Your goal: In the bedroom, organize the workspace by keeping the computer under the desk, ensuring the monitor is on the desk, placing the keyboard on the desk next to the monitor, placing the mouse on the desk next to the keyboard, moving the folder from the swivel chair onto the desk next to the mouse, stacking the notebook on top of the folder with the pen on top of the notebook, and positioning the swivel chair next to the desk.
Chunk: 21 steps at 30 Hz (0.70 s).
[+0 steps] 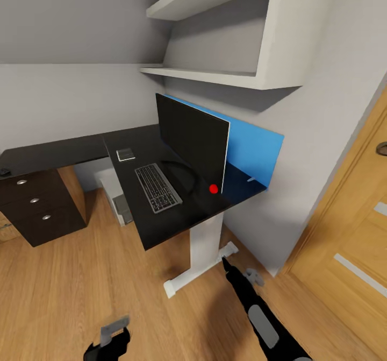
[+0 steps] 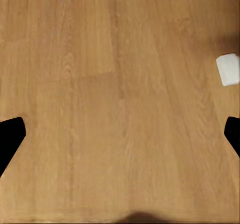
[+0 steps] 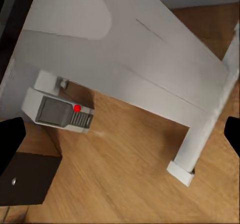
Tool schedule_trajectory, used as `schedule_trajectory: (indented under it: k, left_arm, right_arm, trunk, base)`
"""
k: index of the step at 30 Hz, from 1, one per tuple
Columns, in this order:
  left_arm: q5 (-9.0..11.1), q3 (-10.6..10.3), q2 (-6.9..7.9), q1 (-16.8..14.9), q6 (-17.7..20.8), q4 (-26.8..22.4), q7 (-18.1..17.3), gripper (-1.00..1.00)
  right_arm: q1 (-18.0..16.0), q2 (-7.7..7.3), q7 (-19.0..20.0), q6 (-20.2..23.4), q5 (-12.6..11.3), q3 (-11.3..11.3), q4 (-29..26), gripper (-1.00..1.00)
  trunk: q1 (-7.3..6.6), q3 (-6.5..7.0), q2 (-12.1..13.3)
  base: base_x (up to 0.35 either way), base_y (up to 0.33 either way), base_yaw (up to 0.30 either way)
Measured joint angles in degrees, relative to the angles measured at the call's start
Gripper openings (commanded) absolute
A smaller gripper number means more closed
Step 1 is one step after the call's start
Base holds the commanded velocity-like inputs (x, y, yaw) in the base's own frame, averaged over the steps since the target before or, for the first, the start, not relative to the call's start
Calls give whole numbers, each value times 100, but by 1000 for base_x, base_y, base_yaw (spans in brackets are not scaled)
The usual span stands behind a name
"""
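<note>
On the desk (image 1: 140, 226), the keyboard (image 1: 157, 187) lies at seven o'clock of the monitor (image 1: 191, 137): flat, rigid, light, best pinched by a long edge. Left gripper (image 2: 120, 139) and right gripper (image 3: 120, 134) both hang spread and empty.

From the head camera I see only part of the computer (image 1: 119, 202); the desk (image 1: 161, 226) covers its top and rear. The monitor (image 1: 191, 140) hides most of its own round foot and the blue back panel (image 1: 252, 146) behind it. A dark speck at the desk's far left edge, perhaps the mouse (image 1: 4, 171), is cut by the frame and too small to be sure. The small grey thing behind the keyboard (image 1: 157, 187) is too tiny to name. Both hands are clipped: the left hand (image 2: 120, 139) and right hand (image 3: 120, 144) show just black fingertips at the edges of their wrist frames.
</note>
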Motion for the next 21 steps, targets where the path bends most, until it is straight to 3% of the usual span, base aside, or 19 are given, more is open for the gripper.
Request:
schedule_trajectory:
  k: [2,4,9,12,14,17,21]
  left_arm:
    - [97,-2,-80,76,-1,195,-1,100]
    - [230,-3,-163,255,-4,452,-9,100]
    - [292,-1,-204,458,-3,720,-95,100]
    - [398,0,-217,582,-1,981,-356,100]
    - [604,-1,-234,657,6,1212,-777,100]
    - [1129,-1,-275,713,52,1554,-1771,100]
    - [1600,-1,-299,730,158,1889,-2619,100]
  right_arm:
    - [0,4,3,-215,116,12,307,100]
    - [2,39,10,-686,255,25,994,100]
    - [1,79,7,-1418,327,37,1837,100]
    - [1,96,13,-2040,349,34,2411,100]
    - [1,99,10,-2469,376,33,2799,100]
    - [1,94,-3,-2958,412,14,3287,100]
    - [2,69,-12,-3157,431,11,3521,100]
  trunk:
    - [0,0,0]
    - [0,-1,0]
    - [-109,89,199]
    - [-175,143,320]
    - [-219,179,400]
    - [-285,233,520]
    - [-373,305,681]
  base:
    - [-1,0,0]
    - [0,0,0]
    - [0,0,0]
    - [0,0,0]
    - [0,0,0]
    - [0,0,0]
    - [0,0,0]
